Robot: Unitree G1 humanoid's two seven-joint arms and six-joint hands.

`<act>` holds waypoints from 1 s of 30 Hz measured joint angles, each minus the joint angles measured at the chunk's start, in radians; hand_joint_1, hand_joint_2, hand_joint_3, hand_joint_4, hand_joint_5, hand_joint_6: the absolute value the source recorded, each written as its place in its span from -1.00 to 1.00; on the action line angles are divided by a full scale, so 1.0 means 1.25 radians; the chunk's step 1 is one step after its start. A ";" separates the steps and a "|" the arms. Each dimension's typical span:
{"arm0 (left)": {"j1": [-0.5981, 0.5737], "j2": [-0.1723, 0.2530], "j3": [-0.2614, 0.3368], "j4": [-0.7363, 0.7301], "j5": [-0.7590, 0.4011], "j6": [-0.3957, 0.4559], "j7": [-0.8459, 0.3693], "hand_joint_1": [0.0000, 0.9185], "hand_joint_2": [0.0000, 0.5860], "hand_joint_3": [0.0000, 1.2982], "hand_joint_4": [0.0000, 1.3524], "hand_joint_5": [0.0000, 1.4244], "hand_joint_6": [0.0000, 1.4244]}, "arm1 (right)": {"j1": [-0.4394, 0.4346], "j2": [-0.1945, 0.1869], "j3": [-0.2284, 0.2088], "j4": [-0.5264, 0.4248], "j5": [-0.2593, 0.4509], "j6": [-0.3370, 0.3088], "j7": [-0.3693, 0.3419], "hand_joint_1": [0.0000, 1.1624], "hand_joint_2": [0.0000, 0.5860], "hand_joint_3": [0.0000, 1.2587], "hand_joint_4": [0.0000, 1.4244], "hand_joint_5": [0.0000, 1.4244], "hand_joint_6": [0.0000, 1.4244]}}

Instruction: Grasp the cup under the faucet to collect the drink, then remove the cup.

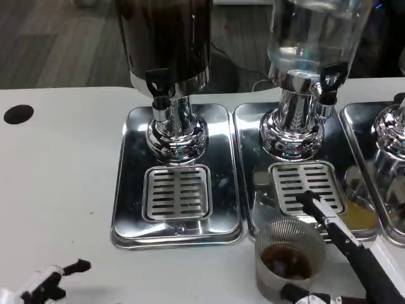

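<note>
The right hand (335, 253) is at the ribbed cup (290, 253) — fingers spread open on either side of it — which stands upright, drink inside, just off the tray (253, 209), near-left of the faucet (329, 79). The left hand (50, 282) moves, grip unclear.

Floor (57, 38): grey wood-look planks, behind the far edge. Surface (57, 171): white, matte, evenly lit, with one black round spot (18, 114) near its left edge.

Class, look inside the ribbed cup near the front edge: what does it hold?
The cup holds dark liquid, filling the lower part. The cup's bottom is hidden beneath it.
</note>
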 measured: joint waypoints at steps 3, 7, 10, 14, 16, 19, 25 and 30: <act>0.003 -0.005 0.005 -0.001 0.001 -0.011 0.005 -1.00 -0.67 -0.43 -0.56 -0.46 -0.30 | 0.003 0.000 0.001 -0.003 0.006 0.000 0.000 -0.09 -0.24 -0.78 -0.93 -0.87 -0.91; 0.005 -0.013 0.020 -0.001 0.002 -0.021 0.005 -1.00 -0.66 -0.43 -0.56 -0.48 -0.33 | 0.006 0.001 0.007 -0.009 0.074 0.004 0.013 -0.23 -0.09 -0.75 -0.90 -0.85 -0.91; 0.005 -0.023 0.022 -0.001 0.002 -0.026 0.006 -0.99 -0.67 -0.46 -0.64 -0.55 -0.36 | 0.010 0.016 0.014 -0.030 0.245 0.070 0.088 -0.25 0.14 -0.71 -0.88 -0.86 -0.96; 0.001 -0.029 0.023 -0.001 0.012 -0.027 0.007 -1.00 -0.66 -0.49 -0.69 -0.60 -0.39 | 0.035 0.040 0.003 -0.111 0.417 0.195 0.180 -0.24 0.32 -0.66 -0.86 -0.90 -0.99; -0.005 -0.029 0.023 -0.001 0.012 -0.029 0.010 -1.00 -0.67 -0.49 -0.69 -0.60 -0.39 | 0.035 0.034 -0.029 -0.165 0.447 0.213 0.186 -0.23 0.36 -0.65 -0.86 -0.90 -0.99; -0.009 -0.029 0.023 0.000 0.011 -0.033 0.010 -1.00 -0.68 -0.50 -0.70 -0.61 -0.39 | 0.034 0.024 -0.055 -0.195 0.434 0.226 0.185 -0.23 0.36 -0.65 -0.86 -0.90 -0.99; -0.013 -0.030 0.032 0.003 0.009 -0.048 0.019 -0.99 -0.57 -0.56 -0.76 -0.70 -0.44 | 0.026 0.009 -0.126 -0.202 0.288 0.210 0.124 -0.11 0.83 -0.65 -0.89 -0.95 -1.00; -0.024 -0.030 0.052 0.018 -0.002 -0.073 0.039 -1.00 -0.46 -0.64 -0.85 -0.79 -0.54 | 0.025 -0.032 -0.195 -0.226 0.064 0.186 -0.013 -0.04 1.00 -0.66 -0.93 -1.00 -1.00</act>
